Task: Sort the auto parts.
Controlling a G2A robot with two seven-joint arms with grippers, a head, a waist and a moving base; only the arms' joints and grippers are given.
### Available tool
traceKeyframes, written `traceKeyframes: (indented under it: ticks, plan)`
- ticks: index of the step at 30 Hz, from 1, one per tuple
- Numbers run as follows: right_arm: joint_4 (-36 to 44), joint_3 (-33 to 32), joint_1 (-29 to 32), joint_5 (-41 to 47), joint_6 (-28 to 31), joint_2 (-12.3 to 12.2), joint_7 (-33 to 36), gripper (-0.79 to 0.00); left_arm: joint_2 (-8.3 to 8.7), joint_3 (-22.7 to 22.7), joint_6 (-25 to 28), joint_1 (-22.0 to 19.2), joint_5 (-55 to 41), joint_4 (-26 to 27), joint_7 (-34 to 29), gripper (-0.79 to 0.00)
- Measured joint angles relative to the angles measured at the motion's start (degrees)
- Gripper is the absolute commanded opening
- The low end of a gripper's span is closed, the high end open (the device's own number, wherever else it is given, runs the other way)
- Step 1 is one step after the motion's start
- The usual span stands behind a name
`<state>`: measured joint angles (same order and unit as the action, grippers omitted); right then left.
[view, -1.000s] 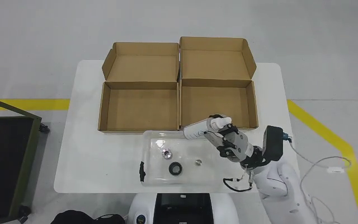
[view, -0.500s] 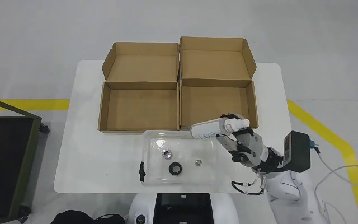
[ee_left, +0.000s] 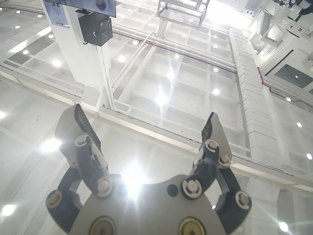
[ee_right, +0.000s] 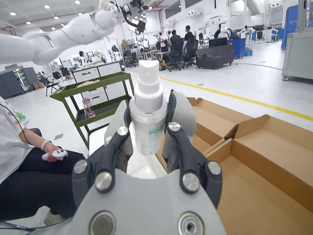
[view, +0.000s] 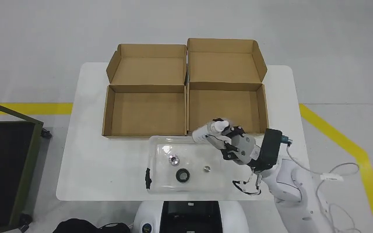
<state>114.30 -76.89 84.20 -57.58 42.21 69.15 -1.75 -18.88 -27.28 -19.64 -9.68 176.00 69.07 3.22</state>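
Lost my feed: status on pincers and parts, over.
Right pincer shut on spray bottle, above tray far edge. Left pincer open, empty, pointing up. Three small parts in tray. Nothing blocking the boxes.

Spray bottle (view: 203, 134): clear body with a white pump cap; we see it clamped between the fingers (ee_right: 181, 113) of the right gripper (ee_right: 149, 110), above the clear tray's (view: 192, 185) far right corner.
Silver nut (view: 173, 160): flat in the tray.
Black ring (view: 183, 175): just beside it.
Small silver piece (view: 206, 169): loose (too small for us to identify).
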Motion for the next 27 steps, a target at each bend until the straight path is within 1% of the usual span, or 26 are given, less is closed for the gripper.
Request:
traceKeyframes:
  ticks: [6,12,18,27]
  plan:
    - [-4.1,1.4,-2.9,-4.5,-3.6,0.1,1.6,-0.785,0.0,0.0,0.0,0.0,0.0,0.0,0.0,0.0]
    - [-7.4,2.4,-6.6,-10.7,-8.1,0.2,4.7,-0.785,0.0,0.0,0.0,0.0,0.0,0.0,0.0,0.0]
    - [-13.6,4.7,-11.3,-12.6,-11.3,0.6,5.7,-0.785,0.0,0.0,0.0,0.0,0.0,0.0,0.0,0.0]
    - [-18.4,8.4,-17.5,-15.0,-14.4,1.3,8.7,-0.785,0.0,0.0,0.0,0.0,0.0,0.0,0.0,0.0]
